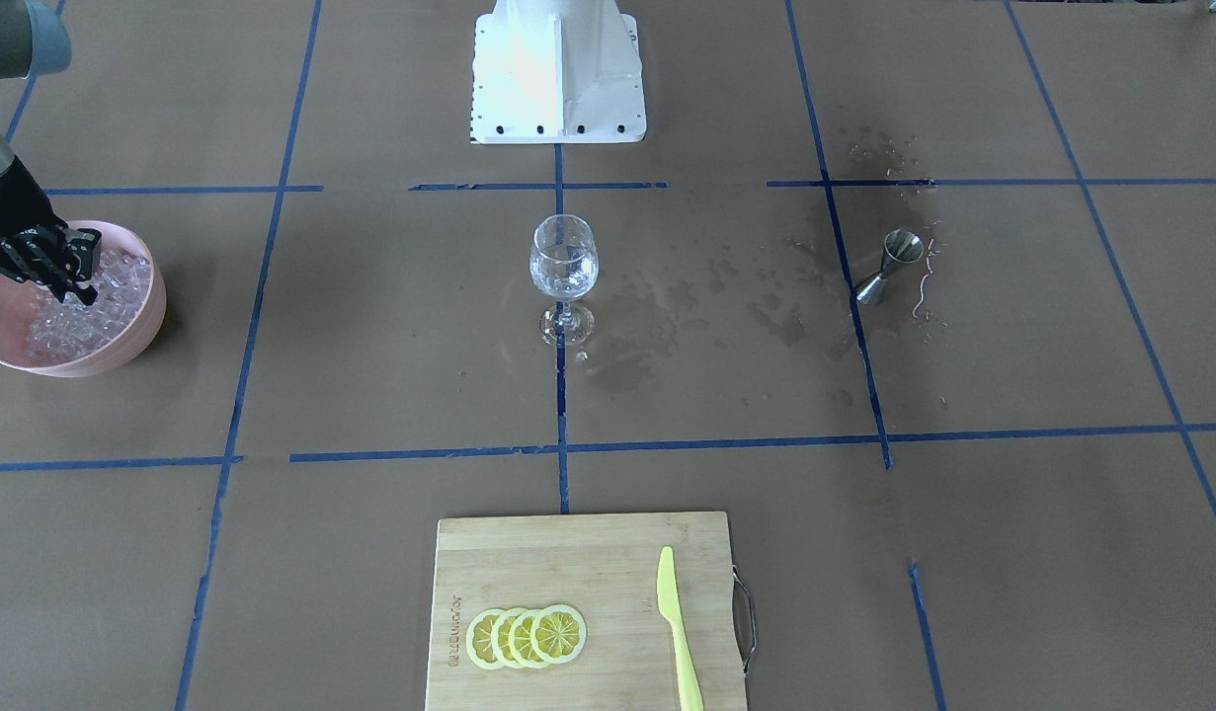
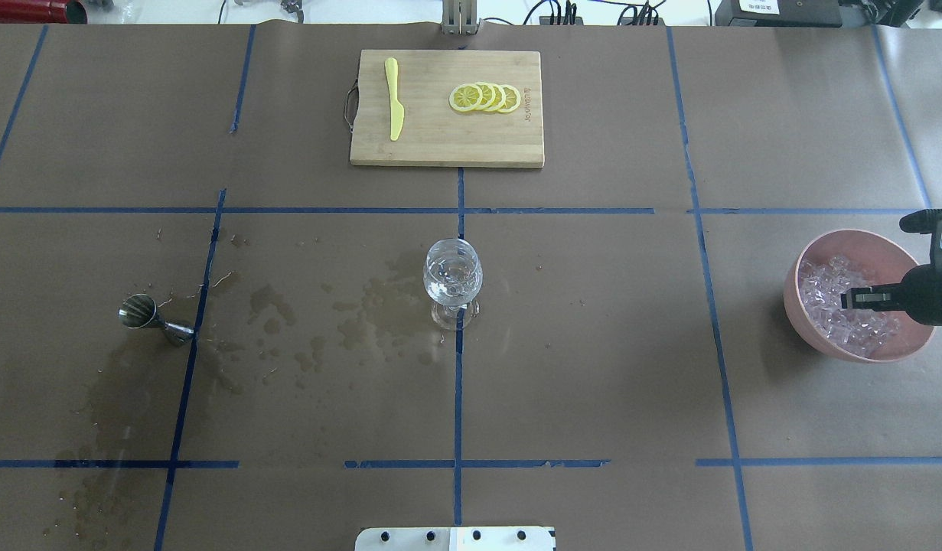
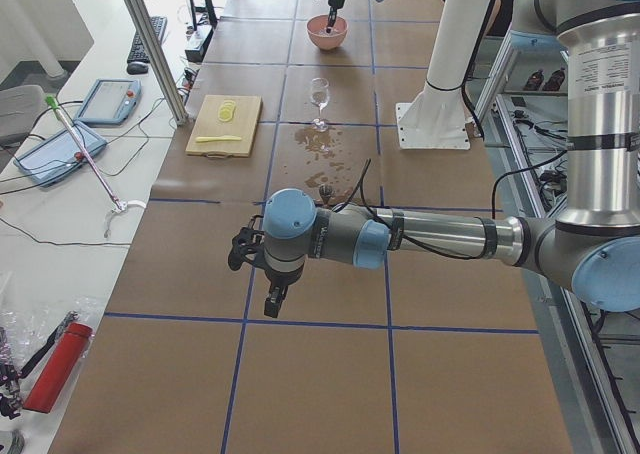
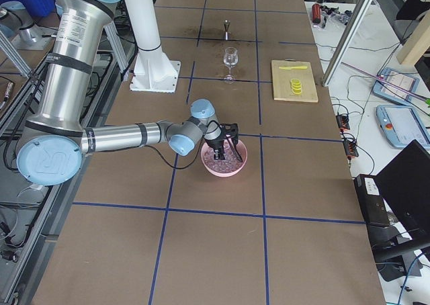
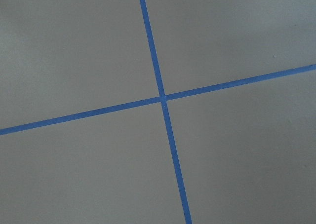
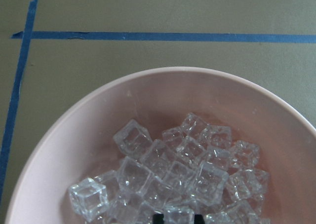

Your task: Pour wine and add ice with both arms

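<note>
A pink bowl (image 1: 123,351) holds the ice (image 6: 173,174), a heap of small clear cubes, at the table end on my right. My right gripper (image 2: 849,298) is down in the heap. Its tips stand about one cube apart, with a cube between them at the bottom edge of the right wrist view. The clear wine glass (image 1: 564,259) stands upright mid-table, and some clear wine seems to be in its bowl. A steel jigger (image 1: 889,265) stands upright. My left gripper (image 3: 272,302) hovers over bare paper, away from everything; I cannot tell whether it is open or shut.
Wet stains (image 2: 340,321) spread between the jigger and the glass. A wooden cutting board (image 1: 568,553) on the operators' side carries lemon slices (image 1: 526,635) and a yellow knife (image 1: 677,632). The white pedestal (image 1: 558,69) stands behind the glass. Blue tape lines (image 5: 163,98) cross the brown paper.
</note>
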Controlling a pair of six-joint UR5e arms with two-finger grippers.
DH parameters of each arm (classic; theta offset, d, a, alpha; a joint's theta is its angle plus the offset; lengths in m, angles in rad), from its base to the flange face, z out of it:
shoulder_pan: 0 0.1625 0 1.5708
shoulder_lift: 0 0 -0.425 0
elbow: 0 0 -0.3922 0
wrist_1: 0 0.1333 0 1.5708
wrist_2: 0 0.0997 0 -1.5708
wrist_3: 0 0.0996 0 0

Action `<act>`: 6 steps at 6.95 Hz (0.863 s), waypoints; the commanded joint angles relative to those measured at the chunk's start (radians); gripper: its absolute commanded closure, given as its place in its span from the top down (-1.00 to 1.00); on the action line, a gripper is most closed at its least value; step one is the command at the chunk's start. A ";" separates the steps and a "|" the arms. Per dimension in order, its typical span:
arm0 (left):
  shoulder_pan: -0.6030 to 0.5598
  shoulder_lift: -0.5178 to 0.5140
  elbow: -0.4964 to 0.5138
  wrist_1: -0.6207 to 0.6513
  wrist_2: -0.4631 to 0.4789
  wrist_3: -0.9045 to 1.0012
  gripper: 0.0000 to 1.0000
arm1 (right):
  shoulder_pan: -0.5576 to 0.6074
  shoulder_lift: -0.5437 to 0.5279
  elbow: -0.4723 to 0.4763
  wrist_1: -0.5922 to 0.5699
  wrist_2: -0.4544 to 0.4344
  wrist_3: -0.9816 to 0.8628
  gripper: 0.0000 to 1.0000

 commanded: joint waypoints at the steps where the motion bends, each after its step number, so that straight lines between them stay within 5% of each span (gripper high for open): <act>1: 0.000 0.000 0.000 0.000 0.000 -0.002 1.00 | 0.034 0.000 0.058 -0.009 0.018 -0.006 -1.00; 4: 0.002 -0.002 -0.005 -0.002 -0.002 0.000 1.00 | 0.141 0.035 0.182 -0.049 0.146 -0.005 -1.00; 6: 0.011 0.003 0.000 0.004 0.000 0.074 1.00 | 0.141 0.191 0.256 -0.299 0.156 0.008 -1.00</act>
